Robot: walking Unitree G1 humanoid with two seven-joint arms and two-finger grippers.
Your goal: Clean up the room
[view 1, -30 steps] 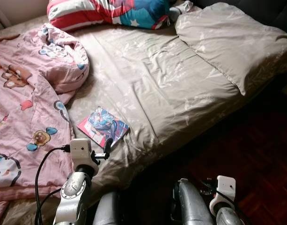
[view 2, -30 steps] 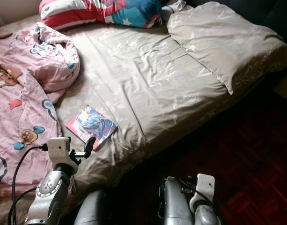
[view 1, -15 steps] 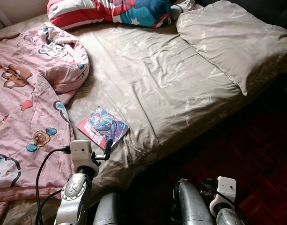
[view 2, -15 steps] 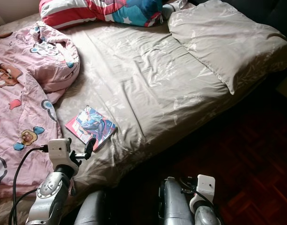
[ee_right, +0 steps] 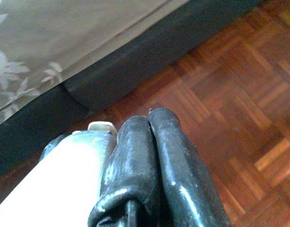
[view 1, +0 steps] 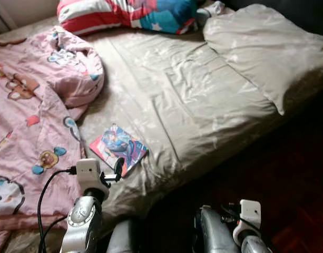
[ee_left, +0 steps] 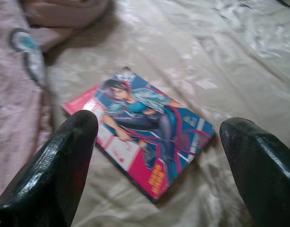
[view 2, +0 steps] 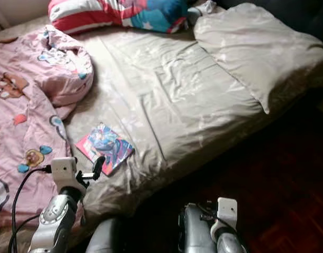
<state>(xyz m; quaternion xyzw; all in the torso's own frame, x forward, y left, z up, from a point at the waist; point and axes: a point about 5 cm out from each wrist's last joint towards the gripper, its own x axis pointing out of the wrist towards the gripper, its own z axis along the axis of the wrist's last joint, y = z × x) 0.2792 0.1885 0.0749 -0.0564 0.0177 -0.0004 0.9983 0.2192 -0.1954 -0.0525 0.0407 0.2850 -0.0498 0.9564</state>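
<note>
Looking from the near edge of the bed, you have the left gripper raised just short of the comic book, its two black fingers spread wide with nothing between them. The book lies flat on the beige sheet, close to the mattress edge, cover up. Just beside it on the robot's left, the pink cartoon quilt is bunched and crowds that side of the book without covering it. Your right gripper hangs low by the dark bed frame over the parquet floor, fingers pressed together and empty. Farther up lie a beige pillow and, at the head, a striped red, white and blue pillow.
</note>
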